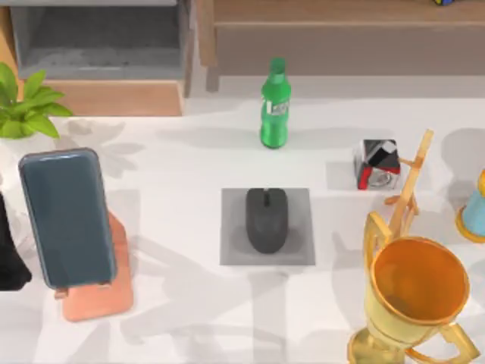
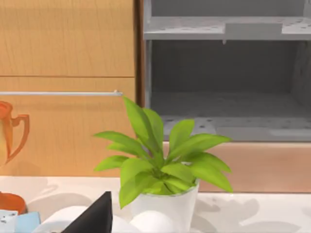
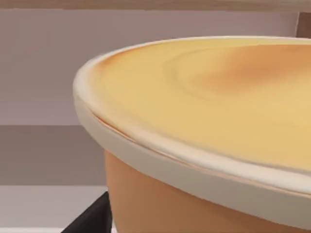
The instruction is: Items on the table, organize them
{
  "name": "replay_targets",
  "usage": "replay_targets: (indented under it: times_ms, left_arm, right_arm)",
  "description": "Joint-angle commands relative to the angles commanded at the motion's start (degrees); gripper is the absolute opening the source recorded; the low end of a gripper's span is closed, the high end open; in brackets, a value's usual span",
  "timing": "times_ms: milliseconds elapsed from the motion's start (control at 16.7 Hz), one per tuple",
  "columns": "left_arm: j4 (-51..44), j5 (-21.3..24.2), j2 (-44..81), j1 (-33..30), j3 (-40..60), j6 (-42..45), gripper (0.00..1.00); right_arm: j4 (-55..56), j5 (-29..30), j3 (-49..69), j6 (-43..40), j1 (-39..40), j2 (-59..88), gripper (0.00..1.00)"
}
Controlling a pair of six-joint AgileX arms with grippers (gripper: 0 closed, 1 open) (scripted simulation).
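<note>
The left tool is a dark shape at the left edge of the worktop, just beside the phone. In the left wrist view a black wedge of it pokes up in front of a potted plant. I cannot tell whether it is open or closed, and nothing is seen in its hold. A black corner of the right tool sits close against a wide round orange-yellow vessel with a pale, smooth rim. Its state cannot be told either.

The worktop is white, flat and glossy, with soft grey shadows lying across it. The phone is a slim blue-grey slab with rounded corners. It leans tilted on a salmon-coloured stand at the left side. The mouse, a matt black oval, lies near the middle on a square grey pad, well apart from the phone.

A green plastic bottle stands upright behind the pad. To the right are a small red, black and white cube and a thin wooden easel. A shiny gold trophy with handles rises at the near right corner.

The plant has bright, pointed leaves in a white pot at the far left. Behind the worktop are a wood-grain cabinet and a grey open shelf.
</note>
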Motion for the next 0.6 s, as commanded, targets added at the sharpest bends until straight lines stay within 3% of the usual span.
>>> replay_targets:
  times_ms: [600]
  left_arm:
    - [0.0,0.0,0.0,0.0,0.0,0.0,1.0]
  right_arm:
    - [0.0,0.0,0.0,0.0,0.0,0.0,0.25]
